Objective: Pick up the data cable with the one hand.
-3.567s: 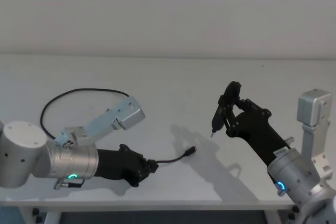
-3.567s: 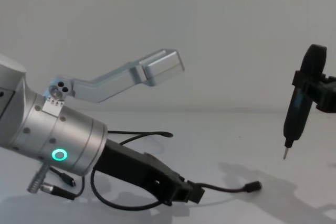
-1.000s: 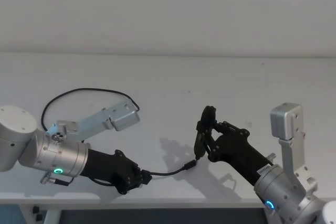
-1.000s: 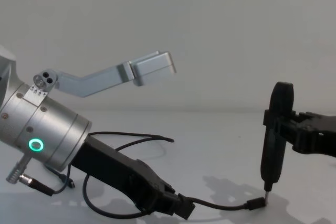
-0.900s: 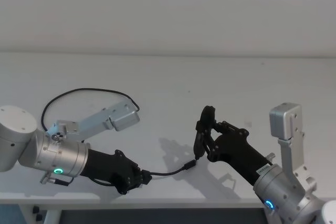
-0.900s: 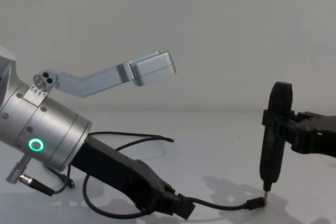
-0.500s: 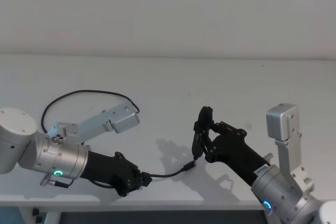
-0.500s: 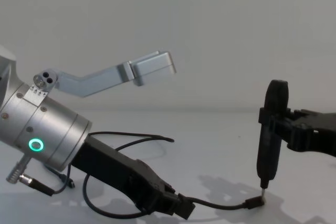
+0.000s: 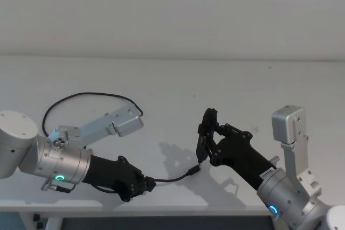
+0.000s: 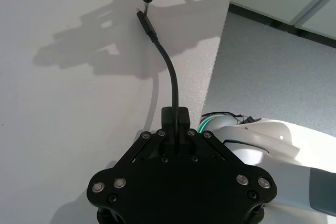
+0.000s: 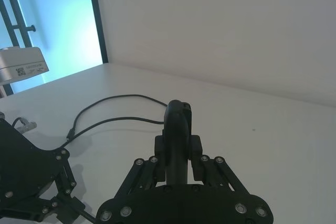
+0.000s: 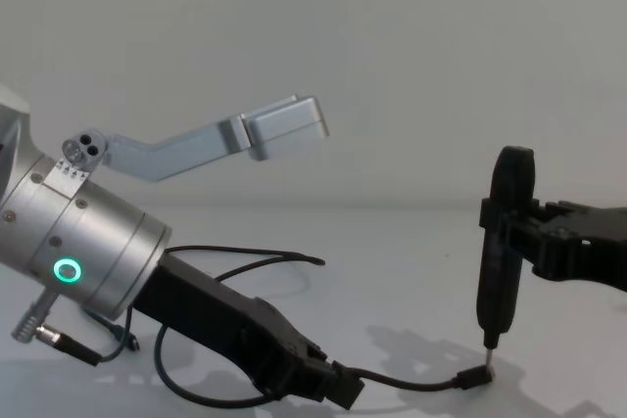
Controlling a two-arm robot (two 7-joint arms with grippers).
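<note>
The left gripper (image 9: 144, 185) sits low over the near left part of the white bench (image 9: 172, 87), close to the front edge, and is clamped on the cable (image 9: 81, 96). In the left wrist view the cable (image 10: 170, 80) leaves the closed gripper (image 10: 176, 124) and runs a short way forward in a gentle curve to its plug (image 10: 147, 25). In the chest view this free length (image 12: 416, 382) lies at or just above the bench surface, ending in the plug (image 12: 474, 377). Behind the left gripper, the rest of the cable sweeps in a wide loop across the left half of the bench and passes behind the left arm. The right gripper (image 9: 200, 157) is near the bench centre, held roughly level, closed on a slim black upright tool (image 12: 498, 266). The tool tip (image 12: 491, 342) is just above the plug, almost touching it. The bench surface beyond both grippers, toward the far edge and the wall, offers open room. The front edge lies just beside the left gripper.
</note>
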